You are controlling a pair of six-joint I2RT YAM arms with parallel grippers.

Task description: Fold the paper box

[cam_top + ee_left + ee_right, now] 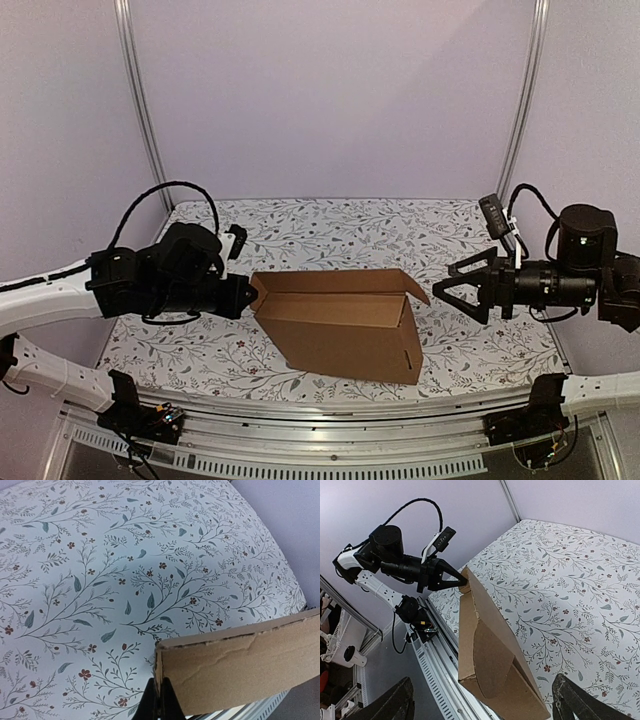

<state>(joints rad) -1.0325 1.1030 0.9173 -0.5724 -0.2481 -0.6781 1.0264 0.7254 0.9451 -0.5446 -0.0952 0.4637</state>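
Note:
The paper box (345, 325) is a brown cardboard piece, partly folded up, held tilted above the middle of the floral table. My left gripper (248, 296) is shut on its left end; in the left wrist view the fingers (167, 705) pinch the thin cardboard edge (240, 665). My right gripper (452, 287) is open and hangs just right of the box's raised right flap (415, 290), not touching it. In the right wrist view the box end (490, 650) lies between the wide-spread fingers (580, 702), which are clear of it on both sides.
A floral cloth (330, 225) covers the table. An aluminium rail (330, 435) runs along the near edge. Frame posts (140, 100) stand at the back corners against purple walls. The left arm (410, 567) shows in the right wrist view.

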